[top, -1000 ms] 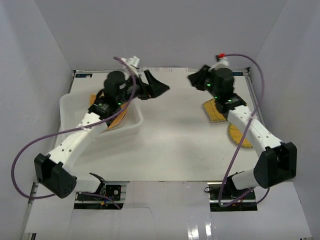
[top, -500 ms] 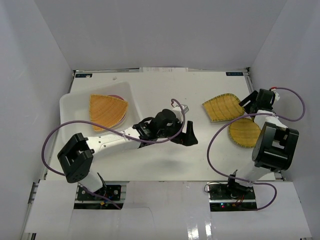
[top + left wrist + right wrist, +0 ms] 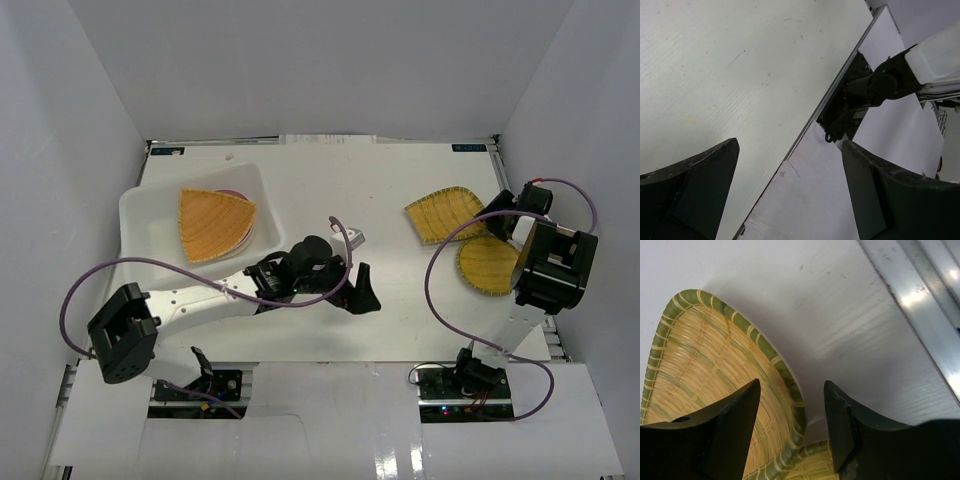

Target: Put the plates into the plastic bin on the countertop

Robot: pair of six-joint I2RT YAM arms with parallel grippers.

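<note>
The white plastic bin (image 3: pixel 140 215) sits at the left of the countertop (image 3: pixel 330 195). A fan-shaped wicker dish (image 3: pixel 212 223) lies in it on a stack of plates; a pink edge (image 3: pixel 232 193) shows behind it. Two more wicker dishes lie at the right: a fan-shaped one (image 3: pixel 445 214) and a rounded one (image 3: pixel 487 265), its rim under the first. My right gripper (image 3: pixel 503 213) is open, its jaws straddling the fan dish's rim (image 3: pixel 785 377) at its right end. My left gripper (image 3: pixel 362 293) is open and empty over the countertop's near edge (image 3: pixel 805 130).
White walls enclose the countertop. A metal rail (image 3: pixel 920 305) runs along the right edge close to the right gripper. The right arm's base and cable (image 3: pixel 860 95) show beyond the near edge in the left wrist view.
My left arm has swung from the bin to the countertop's near middle, leaving a wicker dish in the bin. My right arm has pulled back to the right edge beside the two wicker dishes.
</note>
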